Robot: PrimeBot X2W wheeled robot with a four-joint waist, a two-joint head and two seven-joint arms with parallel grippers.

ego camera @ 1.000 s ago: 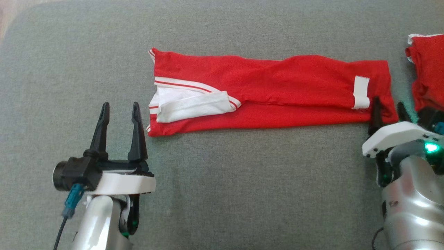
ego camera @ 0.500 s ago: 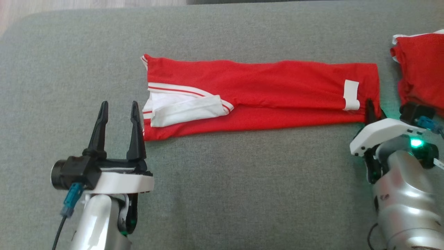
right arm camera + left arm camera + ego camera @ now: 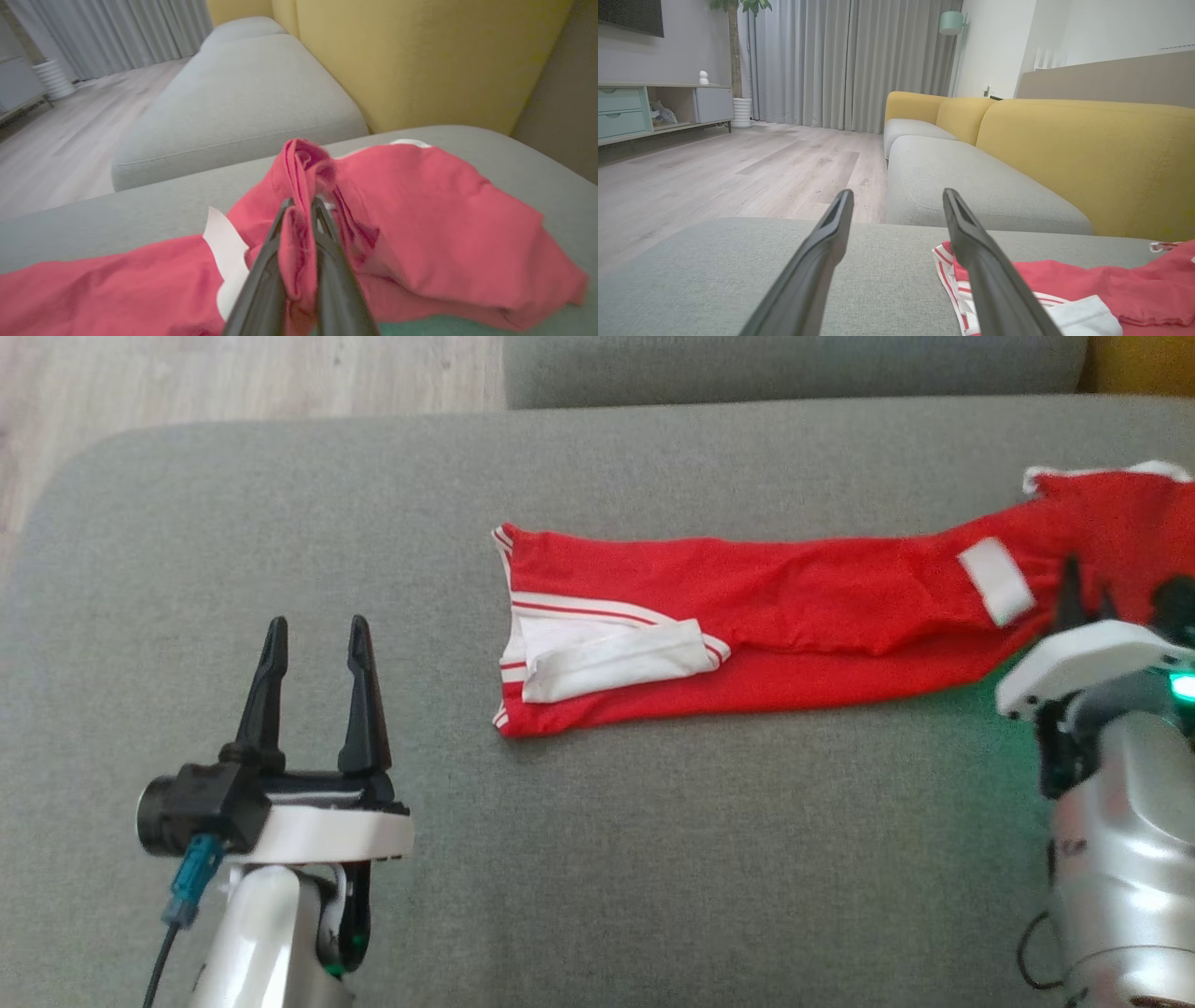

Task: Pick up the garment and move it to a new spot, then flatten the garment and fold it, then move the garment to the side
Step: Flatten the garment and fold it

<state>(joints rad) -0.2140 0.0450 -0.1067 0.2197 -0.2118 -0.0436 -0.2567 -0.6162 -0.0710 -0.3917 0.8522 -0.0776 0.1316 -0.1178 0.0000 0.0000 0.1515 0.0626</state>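
The garment point(image 3: 747, 616) is a long red strip with white trim, lying across the grey cushion point(image 3: 597, 859). Its white-lined end point(image 3: 597, 658) points left. My right gripper point(image 3: 1083, 586) is shut on the strip's right end beside a white patch point(image 3: 997, 581). In the right wrist view red cloth point(image 3: 299, 177) bunches up between the shut fingers point(image 3: 261, 275), lifted off the cushion. My left gripper point(image 3: 315, 627) stands open and empty, left of the garment and apart from it. The left wrist view has the garment point(image 3: 1092, 284) just right of that gripper point(image 3: 897, 198).
More red cloth with a white edge point(image 3: 1120, 495) lies at the far right, touching the held end. A second grey cushion point(image 3: 794, 369) and the yellow sofa back point(image 3: 1087, 154) lie beyond. Wood floor point(image 3: 233, 383) shows past the cushion's far left corner.
The right gripper closed on the garment's right end and raised it toward the other red cloth. The strip slid right, away from the left gripper. The head view has shifted as well.
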